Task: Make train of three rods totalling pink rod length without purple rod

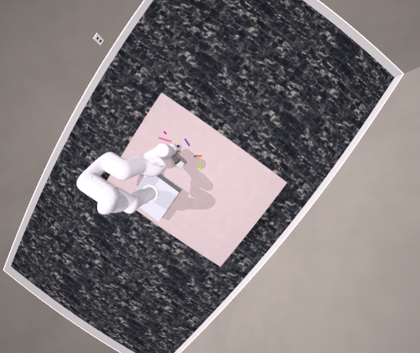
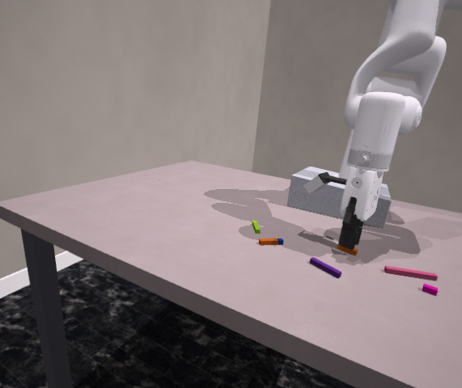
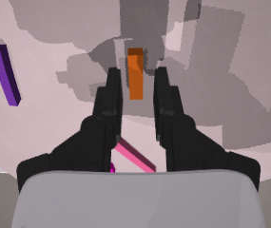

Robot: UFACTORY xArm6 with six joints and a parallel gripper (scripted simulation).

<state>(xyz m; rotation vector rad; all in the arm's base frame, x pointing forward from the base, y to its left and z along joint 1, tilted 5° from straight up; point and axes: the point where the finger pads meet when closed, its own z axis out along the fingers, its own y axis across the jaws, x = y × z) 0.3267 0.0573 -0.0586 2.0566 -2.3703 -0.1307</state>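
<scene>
On worktop (image 2: 147,217), by purple rod (image 2: 324,267): loose orange rod (image 2: 346,249), flat.
Hand (image 2: 349,243): part-open, straddling it, gripping nothing.
Advice: centre, then close squarely; avoid skewing.
Train: orange-blue pair (image 2: 271,241) awaits.

— Any lettering, numbers or brand marks to read anywhere?

— None. The coloured rods, the pale pink table top (image 2: 138,217), the white arm and the grey base block (image 2: 306,191) behind the black-fingered gripper (image 2: 349,244) all show plain surfaces.

— And the small white wall plate (image 1: 98,38)?

— Two dark openings, no writing.
</scene>
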